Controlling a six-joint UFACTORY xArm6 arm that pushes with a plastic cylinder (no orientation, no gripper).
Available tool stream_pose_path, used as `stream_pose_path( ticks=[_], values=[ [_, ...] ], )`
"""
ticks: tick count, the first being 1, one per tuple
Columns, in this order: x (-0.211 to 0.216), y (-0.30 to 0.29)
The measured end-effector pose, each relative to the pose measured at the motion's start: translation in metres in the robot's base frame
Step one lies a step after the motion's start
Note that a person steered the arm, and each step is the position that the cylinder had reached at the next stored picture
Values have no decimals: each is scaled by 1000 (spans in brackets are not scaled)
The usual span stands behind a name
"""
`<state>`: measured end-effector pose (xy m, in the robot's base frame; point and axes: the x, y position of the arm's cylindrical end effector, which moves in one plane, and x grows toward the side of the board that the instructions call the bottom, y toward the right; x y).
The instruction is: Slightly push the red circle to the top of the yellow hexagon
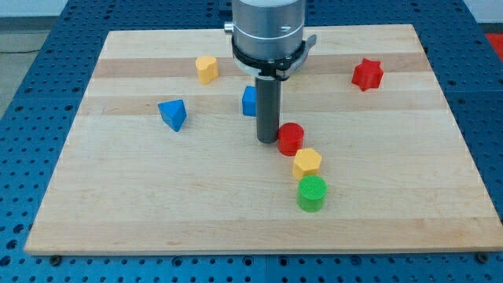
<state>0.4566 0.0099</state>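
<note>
Red circle (pixel 291 138) sits touching the yellow hexagon (pixel 307 163) at its upper left, green cylinder (pixel 312 193) just below the hexagon. Tool is a bare rod, no jaws, holds nothing; its tip (pixel 268 141) is just left of the red circle. Circle looks light, rigid, likely slides easily on the worktop (pixel 141 204); push low on its left side, gently

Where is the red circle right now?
The red circle sits near the board's middle, just right of my tip and touching the yellow hexagon below it.
</note>
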Motion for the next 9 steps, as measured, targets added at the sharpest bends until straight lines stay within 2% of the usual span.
stream_pose_path(
  ticks=[9],
  values=[
    [3,14]
  ],
)
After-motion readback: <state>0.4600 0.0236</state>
